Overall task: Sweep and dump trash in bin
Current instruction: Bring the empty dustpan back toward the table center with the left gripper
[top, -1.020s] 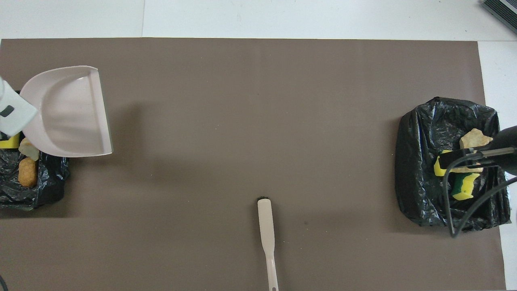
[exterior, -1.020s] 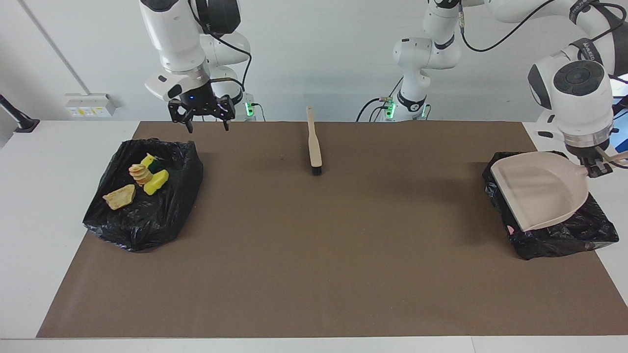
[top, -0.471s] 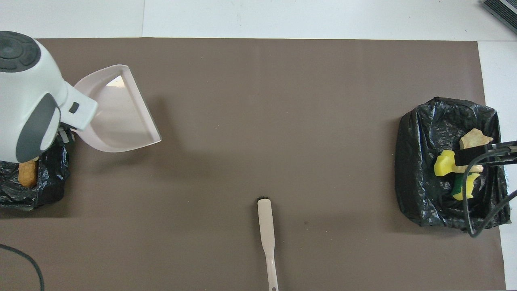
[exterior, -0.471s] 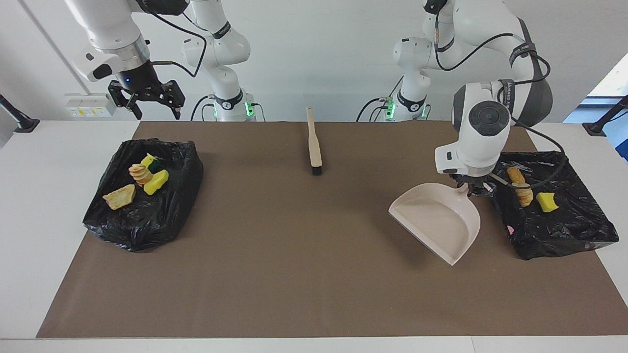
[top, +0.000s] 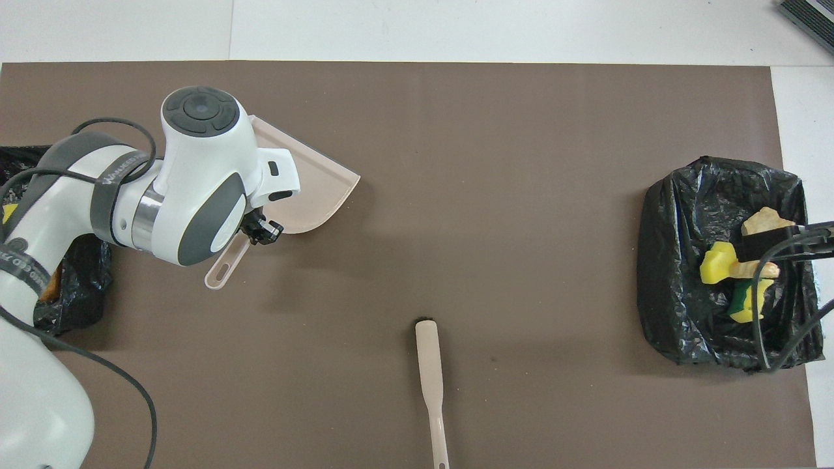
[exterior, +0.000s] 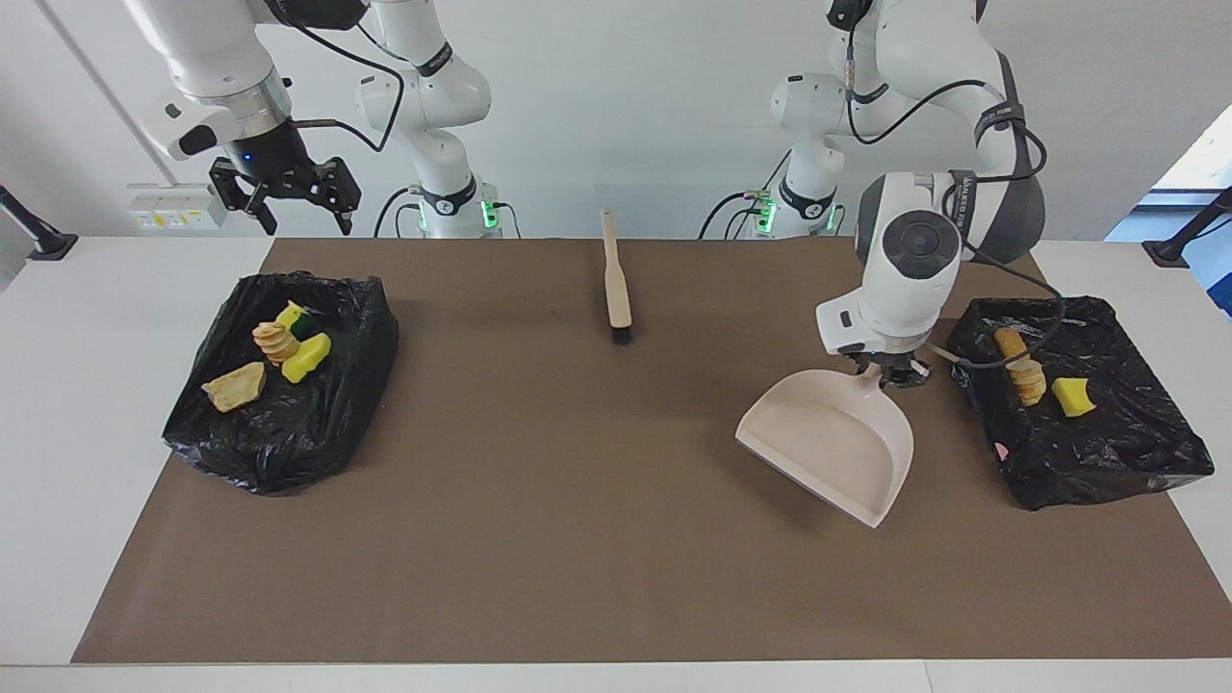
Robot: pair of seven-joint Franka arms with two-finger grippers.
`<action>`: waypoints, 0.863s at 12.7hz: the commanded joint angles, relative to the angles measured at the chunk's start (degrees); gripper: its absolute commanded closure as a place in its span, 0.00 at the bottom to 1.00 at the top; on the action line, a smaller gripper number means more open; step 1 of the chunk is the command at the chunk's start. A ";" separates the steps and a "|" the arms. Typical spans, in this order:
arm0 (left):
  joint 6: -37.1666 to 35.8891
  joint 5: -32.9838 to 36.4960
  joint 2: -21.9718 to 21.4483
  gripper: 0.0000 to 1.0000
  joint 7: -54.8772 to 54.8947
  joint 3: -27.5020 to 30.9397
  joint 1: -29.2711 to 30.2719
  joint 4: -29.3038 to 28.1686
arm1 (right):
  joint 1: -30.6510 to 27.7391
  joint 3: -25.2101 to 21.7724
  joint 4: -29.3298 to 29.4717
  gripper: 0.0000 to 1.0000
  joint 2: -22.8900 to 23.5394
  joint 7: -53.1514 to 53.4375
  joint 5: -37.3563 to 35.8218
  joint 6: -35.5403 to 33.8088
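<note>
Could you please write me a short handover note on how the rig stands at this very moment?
Left gripper: shut on the dustpan handle, pan empty, over the mat beside the bin at the left arm's end.
Right gripper: open, empty, up above the other bin.
Brush: lying on the mat near the robots, mid-table.
Done: scraps lie in both bins; none visible on the mat.
Left: set the dustpan down.
</note>
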 commanded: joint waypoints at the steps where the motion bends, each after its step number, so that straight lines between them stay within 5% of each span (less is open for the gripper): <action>1: 0.13 -1.07 1.25 1.00 -11.10 -2.73 -0.53 2.72 | -0.43 0.01 1.07 0.00 0.51 -1.78 1.43 -0.44; 11: 2.24 -8.89 10.56 1.00 -33.89 -7.48 -3.60 17.57 | 0.01 0.45 0.99 0.00 0.43 -1.96 1.43 -0.62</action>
